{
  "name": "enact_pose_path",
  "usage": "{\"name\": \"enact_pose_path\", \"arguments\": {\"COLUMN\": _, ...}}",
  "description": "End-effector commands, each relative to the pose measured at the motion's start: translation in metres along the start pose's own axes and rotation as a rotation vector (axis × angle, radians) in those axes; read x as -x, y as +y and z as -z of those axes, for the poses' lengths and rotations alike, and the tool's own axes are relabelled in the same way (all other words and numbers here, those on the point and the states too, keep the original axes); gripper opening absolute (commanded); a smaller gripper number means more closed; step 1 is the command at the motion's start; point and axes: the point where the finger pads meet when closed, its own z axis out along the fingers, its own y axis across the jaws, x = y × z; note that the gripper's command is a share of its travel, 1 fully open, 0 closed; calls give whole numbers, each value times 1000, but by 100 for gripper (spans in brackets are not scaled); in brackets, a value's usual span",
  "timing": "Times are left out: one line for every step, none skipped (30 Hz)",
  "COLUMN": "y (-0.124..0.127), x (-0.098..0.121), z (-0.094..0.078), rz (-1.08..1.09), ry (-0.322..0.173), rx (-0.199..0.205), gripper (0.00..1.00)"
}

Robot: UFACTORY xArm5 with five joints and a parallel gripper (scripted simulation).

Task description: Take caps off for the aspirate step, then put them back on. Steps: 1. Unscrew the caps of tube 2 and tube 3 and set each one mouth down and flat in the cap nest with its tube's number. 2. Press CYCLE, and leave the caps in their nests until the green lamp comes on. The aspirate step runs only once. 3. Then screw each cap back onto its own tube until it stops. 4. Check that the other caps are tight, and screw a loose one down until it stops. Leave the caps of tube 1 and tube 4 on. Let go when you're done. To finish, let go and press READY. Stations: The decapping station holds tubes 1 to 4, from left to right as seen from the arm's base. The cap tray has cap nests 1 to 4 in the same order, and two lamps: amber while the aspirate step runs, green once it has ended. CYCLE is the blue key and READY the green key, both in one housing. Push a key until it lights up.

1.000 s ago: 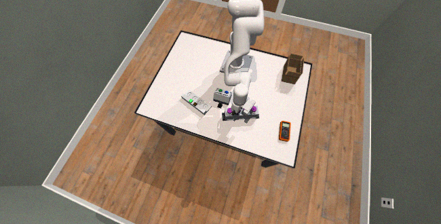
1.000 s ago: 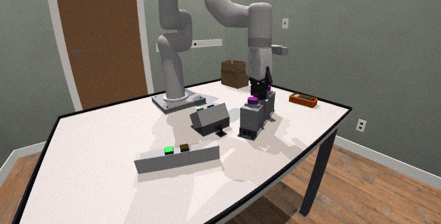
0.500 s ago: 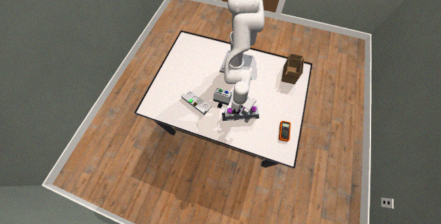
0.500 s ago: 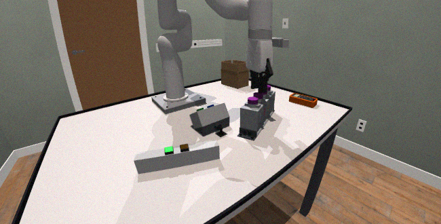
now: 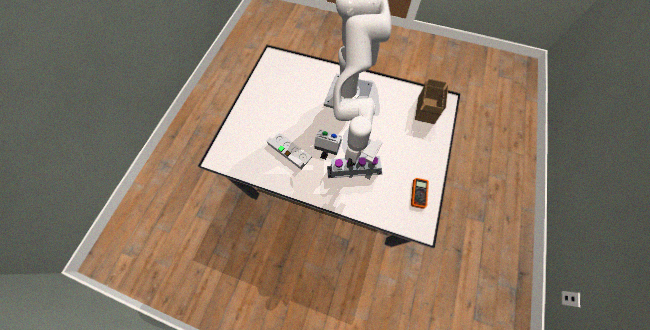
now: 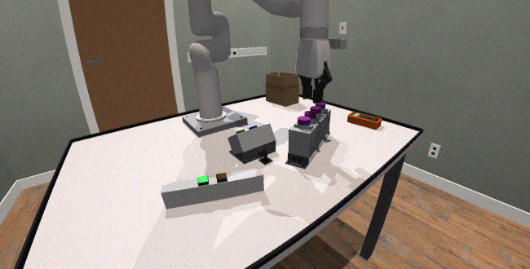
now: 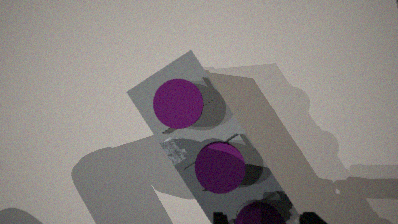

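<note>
The grey decapping station (image 6: 308,135) stands on the white table with purple caps (image 6: 304,120) on all the tubes I can see. My gripper (image 6: 315,90) hangs a little above the row, over one of the middle tubes, with its fingers apart and nothing between them. In the wrist view the dark fingertips straddle a purple cap (image 7: 260,212) well below them, and two more caps (image 7: 178,103) (image 7: 220,167) lie further along the station. The cap tray (image 6: 212,190) shows a lit green lamp (image 6: 202,180) and a dark amber lamp (image 6: 221,177); its nests (image 5: 289,150) look empty. The key housing (image 6: 252,138) stands next to the station.
A cardboard box (image 6: 282,88) stands at the back of the table behind the station. An orange multimeter (image 6: 364,120) lies near the right edge. The arm's base plate (image 6: 214,121) is behind the key housing.
</note>
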Motion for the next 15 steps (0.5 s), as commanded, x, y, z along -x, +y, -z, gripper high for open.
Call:
{"name": "enact_pose_path", "arguments": {"y": -10, "x": -19, "z": 2, "rz": 200, "ry": -5, "rx": 8, "gripper": 46}}
{"name": "enact_pose_path", "arguments": {"y": -15, "x": -26, "z": 2, "rz": 304, "ry": -6, "rx": 8, "gripper": 46}}
{"name": "enact_pose_path", "arguments": {"y": -19, "x": -33, "z": 2, "rz": 360, "ry": -5, "rx": 8, "gripper": 46}}
{"name": "enact_pose_path", "arguments": {"y": -21, "x": -36, "z": 2, "rz": 396, "ry": -6, "rx": 8, "gripper": 46}}
{"name": "enact_pose_path", "arguments": {"y": -23, "x": -39, "z": 2, "rz": 434, "ry": -6, "rx": 7, "gripper": 46}}
{"name": "enact_pose_path", "arguments": {"y": -25, "x": -42, "z": 2, "rz": 475, "ry": -6, "rx": 7, "gripper": 46}}
{"name": "enact_pose_path", "arguments": {"y": -28, "x": -46, "z": 2, "rz": 519, "ry": -6, "rx": 7, "gripper": 46}}
{"name": "enact_pose_path", "arguments": {"y": -30, "x": -50, "z": 2, "rz": 562, "ry": -6, "rx": 7, "gripper": 46}}
{"name": "enact_pose_path", "arguments": {"y": -32, "x": -53, "z": 2, "rz": 605, "ry": -6, "rx": 7, "gripper": 46}}
{"name": "enact_pose_path", "arguments": {"y": -35, "x": -57, "z": 2, "rz": 649, "ry": -6, "rx": 7, "gripper": 46}}
{"name": "enact_pose_path", "arguments": {"y": -37, "x": -61, "z": 2, "rz": 692, "ry": -6, "rx": 7, "gripper": 46}}
{"name": "enact_pose_path", "arguments": {"y": -39, "x": -64, "z": 2, "rz": 735, "ry": -6, "rx": 7, "gripper": 46}}
{"name": "enact_pose_path", "arguments": {"y": -43, "x": -69, "z": 2, "rz": 778, "ry": -7, "rx": 6, "gripper": 46}}
{"name": "enact_pose_path", "arguments": {"y": -47, "x": -76, "z": 2, "rz": 816, "ry": -7, "rx": 6, "gripper": 46}}
{"name": "enact_pose_path", "arguments": {"y": -48, "x": -78, "z": 2, "rz": 816, "ry": -7, "rx": 6, "gripper": 46}}
